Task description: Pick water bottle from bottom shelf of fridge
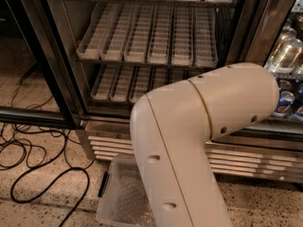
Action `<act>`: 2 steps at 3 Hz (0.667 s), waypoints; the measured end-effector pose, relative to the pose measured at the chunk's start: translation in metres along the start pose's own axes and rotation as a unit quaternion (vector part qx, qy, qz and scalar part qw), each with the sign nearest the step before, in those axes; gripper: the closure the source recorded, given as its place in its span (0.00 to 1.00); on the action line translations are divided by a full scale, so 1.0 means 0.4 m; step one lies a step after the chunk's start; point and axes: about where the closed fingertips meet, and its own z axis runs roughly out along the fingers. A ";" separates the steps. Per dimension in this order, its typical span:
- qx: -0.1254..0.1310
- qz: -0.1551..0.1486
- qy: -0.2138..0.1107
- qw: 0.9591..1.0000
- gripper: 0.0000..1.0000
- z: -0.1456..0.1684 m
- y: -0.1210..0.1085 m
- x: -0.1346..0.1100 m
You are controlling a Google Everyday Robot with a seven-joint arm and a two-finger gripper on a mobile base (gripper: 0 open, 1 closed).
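The fridge (66, 56) stands open in front of me, its steel base grille (109, 148) below. The bottom shelf (118, 82) holds white slotted lane trays; the lanes I can see are empty. My cream arm's elbow (203, 126) fills the middle and right of the view and hides the right part of that shelf. The water bottle does not show. The gripper is out of view, beyond the arm.
Silver-and-blue drink cans (284, 103) stand behind the right glass door. The open left door's black frame (33, 112) juts toward me. A clear plastic bin (120, 197) lies on the floor below the grille. Black cables (38, 174) loop on the speckled floor at left.
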 end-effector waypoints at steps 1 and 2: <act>0.000 0.000 -0.001 1.000 1.00 -0.004 0.000 -0.002; 0.000 0.000 -0.002 1.000 1.00 -0.003 -0.001 -0.002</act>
